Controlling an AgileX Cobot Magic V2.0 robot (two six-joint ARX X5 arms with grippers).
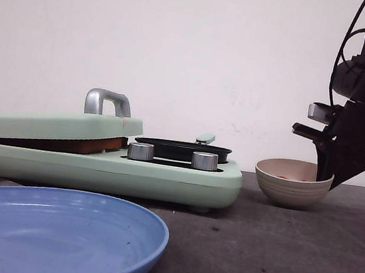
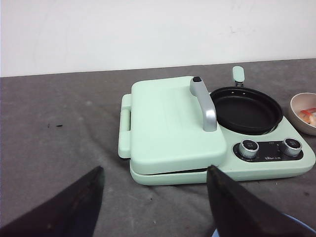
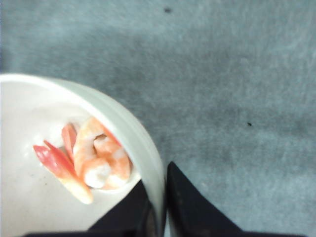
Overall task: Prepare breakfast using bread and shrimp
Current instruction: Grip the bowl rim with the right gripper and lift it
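Shrimp (image 3: 96, 160): pink-orange, curled, lying inside the beige bowl (image 1: 293, 183) near its rim, beside red tail pieces. Bowl stands on the grey tabletop (image 1: 275, 250), just right of the green breakfast maker (image 1: 108, 160).

Right pincer (image 3: 157, 210): fingers nearly together, clamped on the bowl's rim, one finger inside, one outside.

Left pincer (image 2: 153, 207): fingers wide apart, gripping nothing, above the tabletop before the maker.

Maker lid down; brown edge in the gap, bread not identifiable. Black pan (image 2: 246, 108) beside the lid. Blue plate (image 1: 55, 234) nearest the camera.
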